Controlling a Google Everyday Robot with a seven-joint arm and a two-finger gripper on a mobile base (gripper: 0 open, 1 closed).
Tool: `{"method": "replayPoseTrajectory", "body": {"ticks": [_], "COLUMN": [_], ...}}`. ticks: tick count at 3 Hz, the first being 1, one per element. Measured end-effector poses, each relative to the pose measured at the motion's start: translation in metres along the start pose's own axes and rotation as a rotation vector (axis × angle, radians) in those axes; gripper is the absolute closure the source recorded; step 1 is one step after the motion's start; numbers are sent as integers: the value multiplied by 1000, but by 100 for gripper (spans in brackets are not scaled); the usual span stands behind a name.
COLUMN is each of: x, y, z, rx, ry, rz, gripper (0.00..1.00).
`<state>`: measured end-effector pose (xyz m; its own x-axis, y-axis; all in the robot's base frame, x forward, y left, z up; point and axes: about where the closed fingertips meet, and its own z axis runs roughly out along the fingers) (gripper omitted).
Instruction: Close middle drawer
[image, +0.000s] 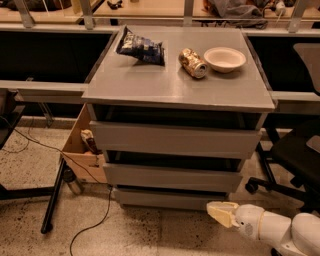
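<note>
The grey cabinet (175, 87) has three drawer fronts stacked one above the other. The middle drawer (172, 176) is the medium-height plain grey front between the taller top front (172, 140) and the thin bottom front (167, 198). A dark gap shows above it. My gripper (220, 212), cream-tipped on a white arm, is low at the bottom right. It is level with the bottom front's right end, below and right of the middle drawer, and touches neither. Its fingers are slightly apart and hold nothing.
On the cabinet top lie a dark chip bag (141, 47), a tipped can (193, 63) and a white bowl (224, 58). A cardboard box (82, 147) and a black stand leg (54, 192) are to the left. An office chair (295, 155) is to the right, and a cable (95, 220) runs across the floor.
</note>
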<state>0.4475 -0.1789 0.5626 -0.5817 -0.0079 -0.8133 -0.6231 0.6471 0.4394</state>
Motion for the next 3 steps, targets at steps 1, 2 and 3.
{"method": "replayPoseTrajectory", "body": {"ticks": [1,2,3], "x": [0,0,0], "y": [0,0,0], "z": [0,0,0], "rx": [0,0,0], "ry": [0,0,0], "rz": [0,0,0], "gripper": [58,34,10]}}
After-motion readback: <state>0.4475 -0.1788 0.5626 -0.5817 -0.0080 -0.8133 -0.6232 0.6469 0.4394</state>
